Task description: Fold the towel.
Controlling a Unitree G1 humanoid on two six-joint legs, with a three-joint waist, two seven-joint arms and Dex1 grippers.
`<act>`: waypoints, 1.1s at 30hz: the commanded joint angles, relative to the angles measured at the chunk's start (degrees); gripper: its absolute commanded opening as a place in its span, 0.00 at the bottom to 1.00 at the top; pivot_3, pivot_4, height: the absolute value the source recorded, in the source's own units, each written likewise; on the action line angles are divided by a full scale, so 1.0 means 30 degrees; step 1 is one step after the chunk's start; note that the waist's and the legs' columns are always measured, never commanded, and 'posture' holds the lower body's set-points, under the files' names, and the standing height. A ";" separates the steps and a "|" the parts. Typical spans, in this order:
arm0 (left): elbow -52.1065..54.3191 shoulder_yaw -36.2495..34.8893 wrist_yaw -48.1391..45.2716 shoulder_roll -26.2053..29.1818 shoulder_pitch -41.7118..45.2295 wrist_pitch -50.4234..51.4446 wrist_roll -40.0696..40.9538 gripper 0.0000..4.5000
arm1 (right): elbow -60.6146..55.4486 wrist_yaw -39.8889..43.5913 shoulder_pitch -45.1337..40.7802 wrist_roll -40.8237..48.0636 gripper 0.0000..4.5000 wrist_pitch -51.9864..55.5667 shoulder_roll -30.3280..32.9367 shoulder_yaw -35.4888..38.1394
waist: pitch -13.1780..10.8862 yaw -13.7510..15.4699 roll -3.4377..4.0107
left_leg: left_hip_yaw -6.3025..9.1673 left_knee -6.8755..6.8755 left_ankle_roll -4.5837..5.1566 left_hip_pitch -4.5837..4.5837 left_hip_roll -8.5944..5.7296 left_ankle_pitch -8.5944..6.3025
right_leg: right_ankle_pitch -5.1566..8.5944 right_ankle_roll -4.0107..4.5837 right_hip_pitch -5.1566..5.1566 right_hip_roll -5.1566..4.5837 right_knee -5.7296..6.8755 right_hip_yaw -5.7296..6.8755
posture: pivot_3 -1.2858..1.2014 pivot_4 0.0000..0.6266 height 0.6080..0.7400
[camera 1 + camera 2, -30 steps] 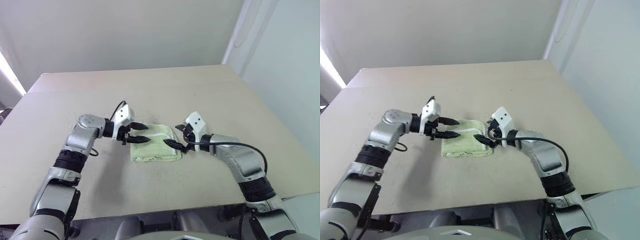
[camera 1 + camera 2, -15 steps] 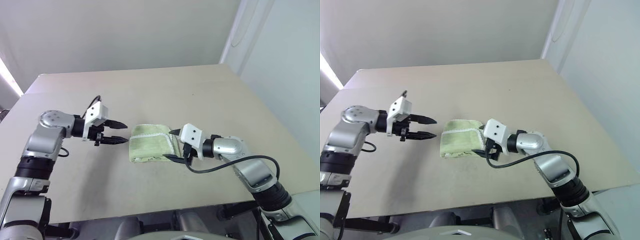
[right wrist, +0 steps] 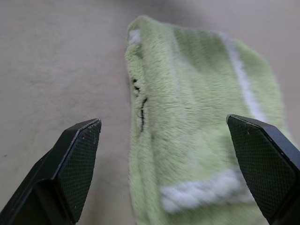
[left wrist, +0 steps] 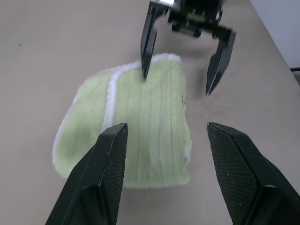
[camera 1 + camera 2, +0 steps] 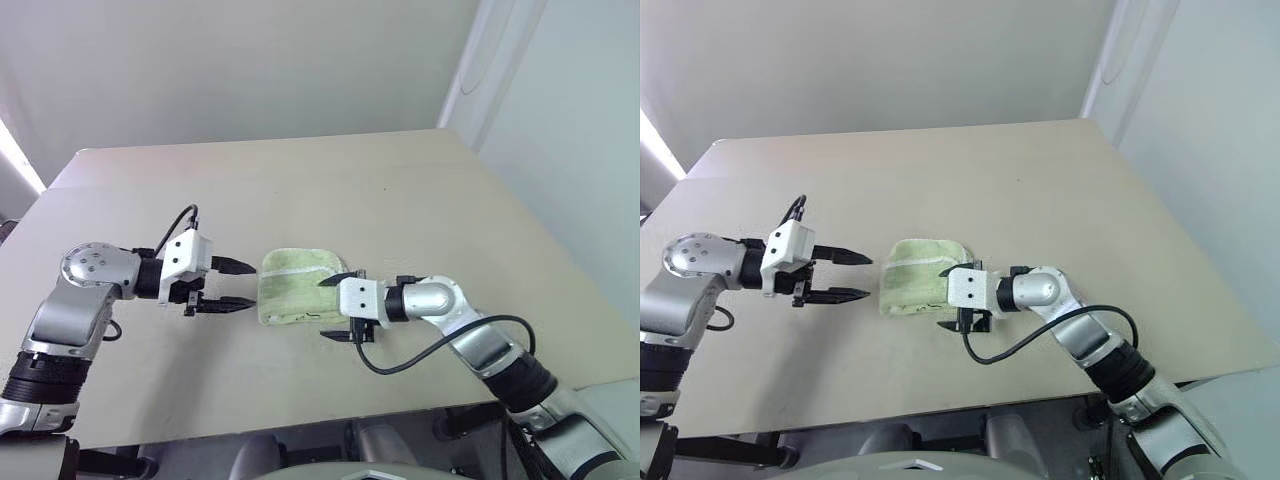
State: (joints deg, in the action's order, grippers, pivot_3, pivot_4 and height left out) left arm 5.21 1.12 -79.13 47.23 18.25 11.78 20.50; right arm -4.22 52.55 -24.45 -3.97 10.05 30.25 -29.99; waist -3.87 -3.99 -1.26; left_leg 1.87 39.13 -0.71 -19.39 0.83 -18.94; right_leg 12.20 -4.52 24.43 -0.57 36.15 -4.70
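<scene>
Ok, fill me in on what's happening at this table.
A humanoid robot is folding a light yellow-green towel, which lies as a small folded bundle on the beige table. Neither gripper holds it. The left gripper hovers open just beside the towel on one side, clear of it. The right gripper stands wide open at the opposite side, its fingers straddling the towel's edge.
</scene>
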 commanded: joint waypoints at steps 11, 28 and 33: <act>0.1329 0.0085 0.0557 0.0402 0.0322 0.1997 0.0539 0.63 | 0.3017 -0.1874 -0.0819 -0.2865 1.00 -0.2704 -0.1459 -0.0081 | 0.0006 -0.0055 -0.0006 | 0.0006 0.0006 -0.0008 0.0085 0.0003 0.0007 | -0.0010 0.0019 -0.0031 0.0021 0.0069 -0.0005 | 0.52 0.00 0.79; 0.1780 0.0482 0.0945 0.1812 0.0283 0.4385 0.0385 0.64 | 0.4289 -0.2882 -0.1311 -0.4891 0.96 -0.4848 -0.1927 -0.0250 | 0.0006 -0.0056 -0.0007 | 0.0009 0.0008 -0.0012 0.0083 0.0001 0.0011 | -0.0010 0.0023 -0.0034 0.0017 0.0070 -0.0006 | 0.52 0.00 0.79; 0.1941 0.0428 0.1095 0.1836 0.0289 0.4692 0.0604 0.64 | 0.4215 -0.2815 -0.1154 -0.5049 0.64 -0.5137 -0.1941 -0.0272 | 0.0004 -0.0032 -0.0004 | 0.0008 0.0008 -0.0012 0.0076 0.0000 0.0011 | -0.0011 0.0024 -0.0032 0.0016 0.0070 -0.0009 | 0.52 0.00 0.79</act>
State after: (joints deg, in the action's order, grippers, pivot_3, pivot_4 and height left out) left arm 9.23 3.25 -75.98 51.77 18.49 25.81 21.80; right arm 8.67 44.81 -27.33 -18.21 -4.47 24.51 -31.36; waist -3.86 -4.09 -1.27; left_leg 1.90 39.16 -0.74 -19.18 0.83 -18.91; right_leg 12.17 -4.45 24.34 -0.53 36.35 -4.72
